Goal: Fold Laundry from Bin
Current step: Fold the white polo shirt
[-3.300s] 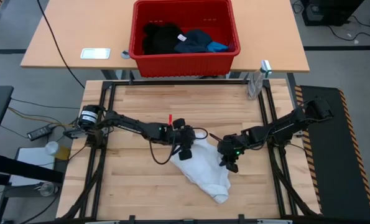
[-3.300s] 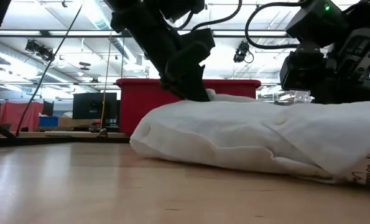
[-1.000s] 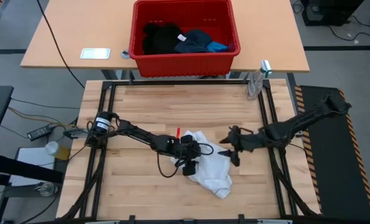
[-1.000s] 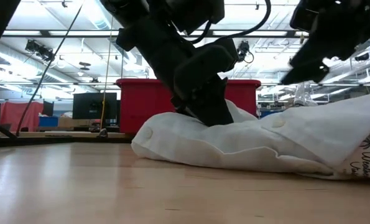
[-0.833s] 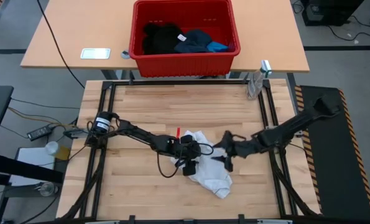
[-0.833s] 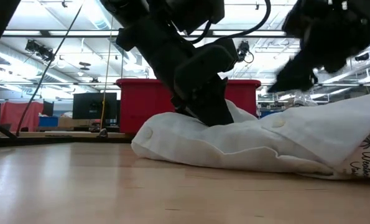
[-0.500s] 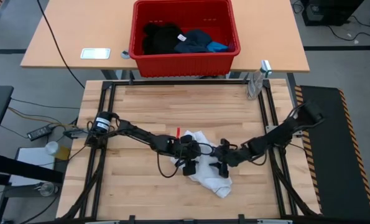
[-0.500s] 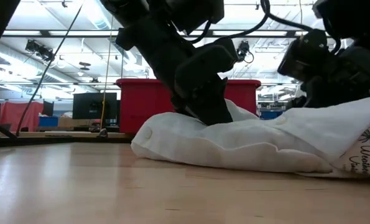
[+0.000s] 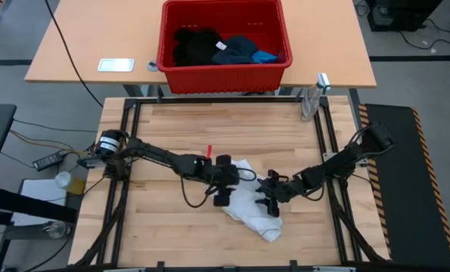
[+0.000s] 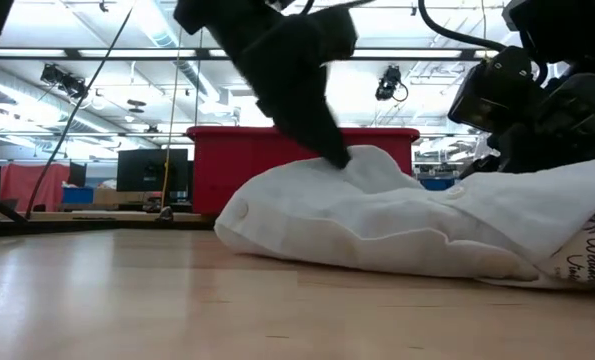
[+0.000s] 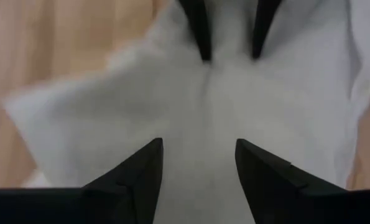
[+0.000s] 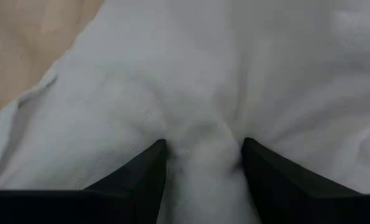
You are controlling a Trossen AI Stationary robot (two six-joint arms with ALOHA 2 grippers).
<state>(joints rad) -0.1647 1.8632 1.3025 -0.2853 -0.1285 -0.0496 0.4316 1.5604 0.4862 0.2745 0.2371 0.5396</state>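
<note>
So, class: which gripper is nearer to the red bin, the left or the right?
Left, though only slightly. The left gripper is at the white garment's left edge, below the red bin. The right gripper sits lower and further right on the garment.

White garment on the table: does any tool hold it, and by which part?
The right tool is open around a raised fold of the white garment. The left tool is at its opposite edge; a hold there cannot be told.

Both arms low at mid-table, left gripper [image 9: 223, 183] and right gripper [image 9: 270, 198] (fingers [image 12: 141, 177] parted).
</note>
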